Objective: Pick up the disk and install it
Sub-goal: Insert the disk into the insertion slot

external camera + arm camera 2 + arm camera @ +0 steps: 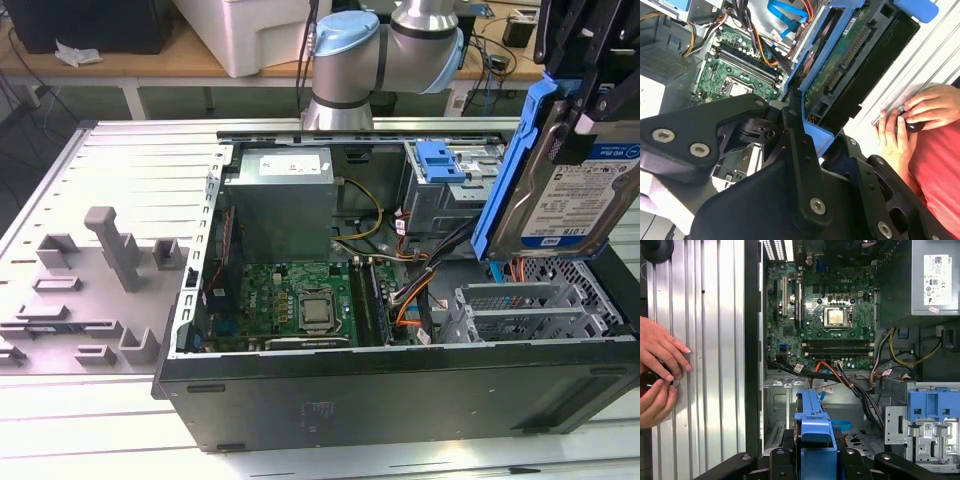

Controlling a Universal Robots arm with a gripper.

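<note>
a ribbed metal table (110, 150) is seen in the exterior view, and on it an open computer case (400, 395) is laid on its side, with grey fixture blocks (112, 245) set on the table toward the exterior view's left. the robot arm (385, 40) is seen behind the case. inside the case a grey power supply (280, 205) and a green motherboard (285, 300) are laid bare, and a blue drive cage (932, 407) is shown from above in the first wrist view. the disk (565, 190) is held in the air above the case's end at the exterior view's right, tilted on edge, its printed label turned to that camera and its blue rail along one side; its green underside is shown in the second wrist view. the gripper (578, 105) is clamped on the disk. a person's hands (657, 372) are rested on the table beside the case wall, closed around a small dark object, and red clothing (935, 170) is added by the second wrist view. the processor socket (836, 316) is seen on the motherboard.
</note>
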